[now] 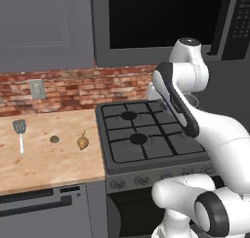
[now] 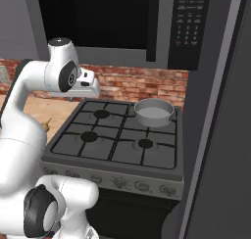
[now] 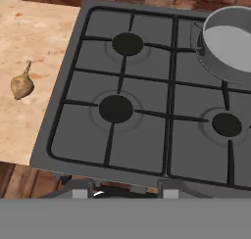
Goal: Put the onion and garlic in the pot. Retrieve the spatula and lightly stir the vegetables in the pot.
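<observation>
pot (image 3: 230, 47) cut off, garlic (image 1: 54, 139) tiny

The microwave (image 2: 184, 27) panel's small button labels are too blurred to read.

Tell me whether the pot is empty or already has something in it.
Empty. The pot on the stove's back right burner shows only its bare grey inside; the onion lies on the counter, left of the stove.

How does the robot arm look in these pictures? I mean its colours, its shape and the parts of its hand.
The arm is made of thick, rounded, glossy white segments. Dark grey to black bands and discs sit at the joints, with a long dark stripe along one link. The hand is a boxy white block with a small dark spot on its side. No cables are visible.
</observation>
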